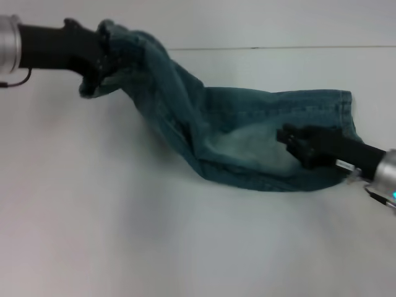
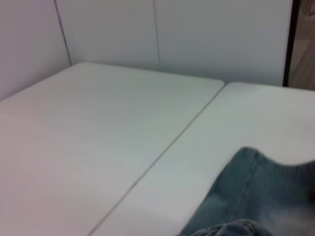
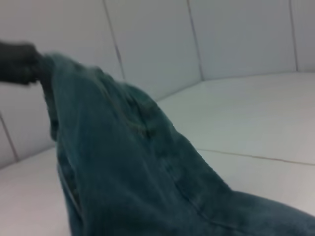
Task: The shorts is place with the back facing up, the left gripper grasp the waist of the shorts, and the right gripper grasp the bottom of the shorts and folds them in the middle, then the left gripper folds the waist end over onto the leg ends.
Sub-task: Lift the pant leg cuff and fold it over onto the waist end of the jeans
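**Left gripper lifts the waist end while the right gripper moves above the leg end**

The fingers of the left gripper (image 1: 98, 62) are clenched on one end of the denim shorts (image 1: 247, 133), with the cloth bunched around the black fingertips at the far left of the head view. That end is raised off the white bench (image 1: 124, 235), and the fabric hangs from it in a twisted, sloping band that runs down toward the middle of the bench. The right wrist view shows the same raised fold as a dark ridge climbing toward the left gripper (image 3: 19, 61), which appears at the edge of that picture.

The right gripper (image 1: 294, 143) is low over the other end of the shorts, its black body above the faded, lighter patch of denim. Its fingers are partly open and closing, not yet clenched on the cloth.

The rest of the shorts lies flat on the bench at right of centre, with a stitched hem along its far right edge. In the left wrist view, a corner of the shorts (image 2: 256, 196) shows on the bench (image 2: 98, 147), beside a seam between two bench panels. A white panelled wall (image 2: 197, 34) stands behind the bench.
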You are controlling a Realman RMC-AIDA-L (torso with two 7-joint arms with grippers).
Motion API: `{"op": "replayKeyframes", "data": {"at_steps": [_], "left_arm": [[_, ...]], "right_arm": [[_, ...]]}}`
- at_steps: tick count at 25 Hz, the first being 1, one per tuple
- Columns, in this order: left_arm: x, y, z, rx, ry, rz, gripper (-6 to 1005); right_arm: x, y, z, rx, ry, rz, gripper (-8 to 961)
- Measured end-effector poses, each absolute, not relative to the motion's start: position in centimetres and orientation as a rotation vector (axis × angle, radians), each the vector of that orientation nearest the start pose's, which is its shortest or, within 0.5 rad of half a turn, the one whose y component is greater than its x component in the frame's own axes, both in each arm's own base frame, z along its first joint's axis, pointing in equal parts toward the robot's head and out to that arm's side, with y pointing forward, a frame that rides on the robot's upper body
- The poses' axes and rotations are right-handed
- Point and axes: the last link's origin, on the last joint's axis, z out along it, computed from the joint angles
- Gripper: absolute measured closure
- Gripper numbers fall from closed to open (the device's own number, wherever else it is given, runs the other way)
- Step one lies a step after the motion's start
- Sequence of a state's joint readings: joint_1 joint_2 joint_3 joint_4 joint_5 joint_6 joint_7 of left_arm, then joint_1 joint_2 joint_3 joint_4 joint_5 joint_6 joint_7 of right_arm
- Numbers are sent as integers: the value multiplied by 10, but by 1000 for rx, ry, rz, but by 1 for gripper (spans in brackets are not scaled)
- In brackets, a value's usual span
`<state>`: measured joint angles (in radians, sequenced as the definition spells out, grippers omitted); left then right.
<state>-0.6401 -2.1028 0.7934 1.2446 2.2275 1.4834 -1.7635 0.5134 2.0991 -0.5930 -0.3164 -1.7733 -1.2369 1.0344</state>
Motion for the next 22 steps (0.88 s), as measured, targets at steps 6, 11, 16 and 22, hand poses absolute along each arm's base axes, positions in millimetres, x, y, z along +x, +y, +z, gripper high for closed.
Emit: {"op": "replayKeyframes", "data": {"at_steps": [6,11,16,22], "left_arm": [[-149,401,77,-2640,-335,-285,928],[-129,402,76,-2664,-310,-280,928],[-105,398,68,-2708,-267,-250,928],[-81,393,56,-2759,-220,-223,929]], "right_arm": [[278,353,-67,-2335,681,720,866],[256,367,-86,-2368,658,684,954],[235,374,-107,-2447,643,615,954],[212,372,-128,-2576,574,558,954]]}}
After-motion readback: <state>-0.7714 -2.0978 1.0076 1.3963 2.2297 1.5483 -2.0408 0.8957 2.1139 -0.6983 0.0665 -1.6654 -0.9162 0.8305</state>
